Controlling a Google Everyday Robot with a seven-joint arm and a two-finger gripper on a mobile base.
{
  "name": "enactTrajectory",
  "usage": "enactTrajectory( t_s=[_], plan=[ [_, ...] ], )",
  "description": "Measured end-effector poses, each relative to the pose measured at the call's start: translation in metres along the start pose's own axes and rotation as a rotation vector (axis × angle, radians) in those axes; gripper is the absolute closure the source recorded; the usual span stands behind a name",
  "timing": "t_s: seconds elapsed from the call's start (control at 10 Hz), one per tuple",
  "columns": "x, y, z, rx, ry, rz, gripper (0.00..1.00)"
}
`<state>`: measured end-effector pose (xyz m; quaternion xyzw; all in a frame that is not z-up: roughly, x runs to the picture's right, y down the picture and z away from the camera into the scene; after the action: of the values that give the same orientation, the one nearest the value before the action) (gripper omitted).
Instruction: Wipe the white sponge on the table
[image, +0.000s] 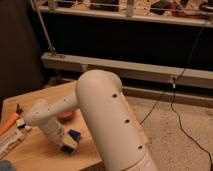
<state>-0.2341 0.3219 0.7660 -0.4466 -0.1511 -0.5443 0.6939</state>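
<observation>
The white sponge (70, 143), a small cream block with blue at its ends, rests on the table (37, 155) near its front, left of the middle. My gripper (66, 140) hangs at the end of the white forearm and is shut on the sponge, pressing it down onto the light wooden planks. The big white upper arm fills the middle of the view and hides the table's right side.
An orange-red round object (65, 116) lies just behind the gripper. An orange tool (8, 123) and a flat white item (10, 143) lie at the table's left edge. A black cable (175, 107) runs across the speckled floor at right. A metal rail (150, 75) is behind.
</observation>
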Motion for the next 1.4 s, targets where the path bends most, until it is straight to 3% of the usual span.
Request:
enactTrajectory(
  t_s=[0.4,0.8,1.1,1.4],
  plan=[
    [-0.073,-0.011,0.006,0.025,-0.049,-0.124,0.86],
    [-0.122,-0.064,-0.011,0.127,-0.074,-0.249,0.86],
    [-0.130,-0.101,-0.021,0.191,-0.085,-0.271,0.86],
    [-0.120,-0.122,-0.029,0.249,-0.101,-0.238,0.85]
  ],
)
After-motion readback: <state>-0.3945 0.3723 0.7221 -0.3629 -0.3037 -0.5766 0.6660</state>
